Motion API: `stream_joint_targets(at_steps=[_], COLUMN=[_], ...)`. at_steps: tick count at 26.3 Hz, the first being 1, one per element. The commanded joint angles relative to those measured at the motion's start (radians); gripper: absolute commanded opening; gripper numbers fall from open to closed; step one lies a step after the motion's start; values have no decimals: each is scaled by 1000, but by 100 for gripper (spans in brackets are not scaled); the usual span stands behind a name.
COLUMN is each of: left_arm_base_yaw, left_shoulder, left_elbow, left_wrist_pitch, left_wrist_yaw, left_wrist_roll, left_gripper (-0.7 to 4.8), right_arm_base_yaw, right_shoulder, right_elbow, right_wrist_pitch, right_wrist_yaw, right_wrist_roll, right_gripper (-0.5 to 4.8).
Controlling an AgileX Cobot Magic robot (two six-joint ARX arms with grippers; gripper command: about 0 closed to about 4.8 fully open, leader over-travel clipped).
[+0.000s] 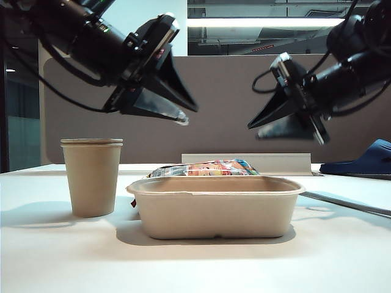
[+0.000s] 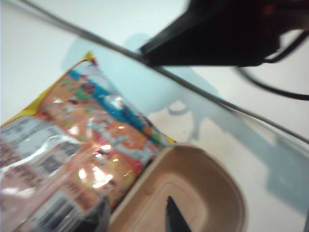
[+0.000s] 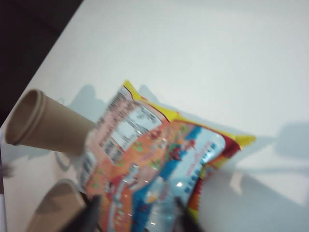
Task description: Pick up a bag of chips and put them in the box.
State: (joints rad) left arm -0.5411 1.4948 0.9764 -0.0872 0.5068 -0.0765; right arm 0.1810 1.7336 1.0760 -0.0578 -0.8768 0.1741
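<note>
Beige box (image 1: pixel 214 207) foremost on white bench (image 1: pixel 55 256), empty; bag of chips (image 1: pixel 204 168) lying just behind it, unheld; left hand (image 1: pixel 174 113) and right hand (image 1: pixel 287 125) hovering above, fingers apart, empty; step: approach; next, descend and grip bag.

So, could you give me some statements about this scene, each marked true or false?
1. The glossy pink-orange plastic bag of chips lies behind the shallow beige moulded-fibre box, not inside it. True.
2. The tall beige paper cup lies on its side. False: it stands upright, left of the box in the exterior view.
3. The left gripper holds the bag. False: it is in the air above the table, holding nothing.
4. The right gripper is also raised above the table, clear of the bag. True.
5. The box is filled with chips. False: the left wrist view shows its inside bare.
</note>
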Motion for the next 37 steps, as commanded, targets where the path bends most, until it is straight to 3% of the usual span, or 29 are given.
stream_joint_targets(at_steps=[1, 2, 3, 4, 5, 9, 10, 11, 12, 13, 15, 19, 32, 37], left_arm_base_yaw=[-38, -54, -78, -82, -90, -89, -89, -90, -90, -90, -89, -90, -89, -89], left_shoulder=[-4, -4, -4, -4, -4, -3, -3, -3, -3, -3, -3, -3, -3, -3], left_elbow=[37, 49, 75, 87, 105, 119, 119, 119, 119, 119, 119, 119, 119, 119], left_wrist_pitch=[-42, -68, -112, -127, -143, -156, -164, -170, -170, -169, -169, -165, -166, -170], left_wrist_yaw=[-43, -68, -117, -130, -129, -129, -129, -129, -129, -129, -129, -128, -129, -129], left_wrist_roll=[77, 106, 145, 154, 155, 147, 148, 147, 147, 146, 143, 128, 121, 121], left_gripper=[149, 149, 157, 163, 187, 195, 236, 340, 389, 404, 404, 404, 403, 403], right_arm_base_yaw=[2, 2, 2, 2, 2, 2, 2, 2, 2, 3, 3, 5, 72, 88], right_shoulder=[46, 58, 80, 91, 107, 131, 133, 133, 133, 133, 135, 155, 223, 249], right_elbow=[3, 3, 3, 3, 4, 10, 10, 10, 10, 10, 10, 10, 62, 69], right_wrist_pitch=[5, 8, 9, 10, 12, 20, 27, 37, 43, 55, 63, 70, 75, 69], right_wrist_yaw=[-39, -47, -47, -47, -47, -70, -77, -96, -99, -99, -98, -99, -124, -10], right_wrist_roll=[5, 7, 19, 25, 31, 32, 32, 33, 35, 36, 36, 42, 42, 39], right_gripper=[224, 244, 343, 382, 393, 402, 402, 410, 411, 412, 456, 478, 479, 478])
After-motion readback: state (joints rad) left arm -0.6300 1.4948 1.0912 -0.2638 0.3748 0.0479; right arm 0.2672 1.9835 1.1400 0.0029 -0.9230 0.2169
